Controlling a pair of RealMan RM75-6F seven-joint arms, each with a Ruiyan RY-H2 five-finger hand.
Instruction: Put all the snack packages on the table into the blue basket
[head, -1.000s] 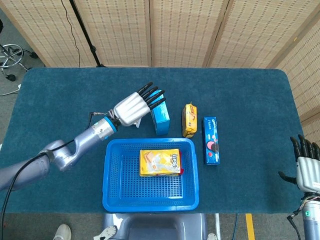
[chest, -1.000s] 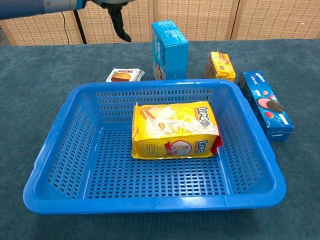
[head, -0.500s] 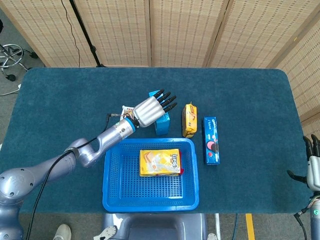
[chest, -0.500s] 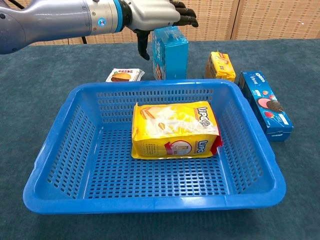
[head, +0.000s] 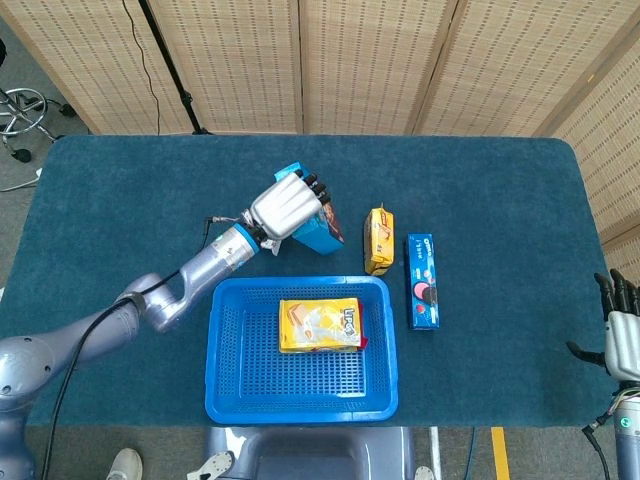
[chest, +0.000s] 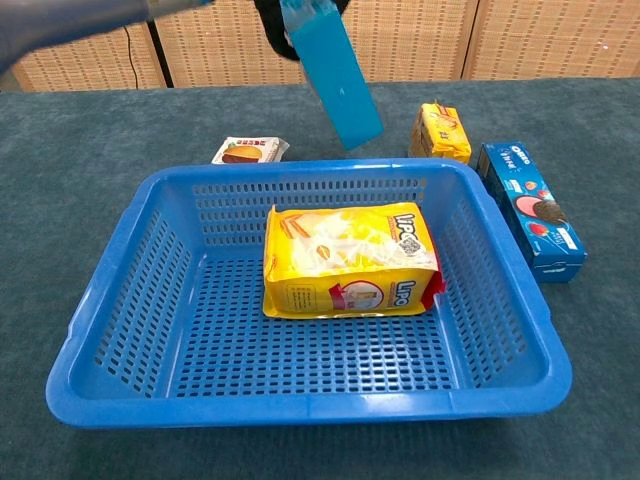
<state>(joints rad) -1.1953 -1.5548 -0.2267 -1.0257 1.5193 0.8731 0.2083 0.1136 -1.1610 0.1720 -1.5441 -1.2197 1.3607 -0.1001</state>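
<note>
My left hand (head: 290, 205) grips the light blue snack box (head: 324, 226) from above and holds it tilted in the air behind the basket; the chest view shows the box (chest: 338, 78) clear of the table. The blue basket (head: 222, 350) sits at the near middle with a yellow Lipo bag (head: 320, 325) lying inside it. A small yellow pack (head: 378, 240) lies behind the basket's right corner and a dark blue Oreo box (head: 423, 280) lies right of the basket. A small white packet (chest: 250, 150) lies behind the basket's left corner. My right hand (head: 622, 335) hangs open at the table's right edge.
The table is covered in dark teal cloth (head: 120, 220), with wide bare stretches to the left and far side. Woven screens (head: 360, 60) stand behind the table. The basket's rim (chest: 300, 405) nearly fills the near chest view.
My left hand has closed around the light blue box and lifted it off the table, tilting it. The right hand stays low at the right edge, barely shifted.
</note>
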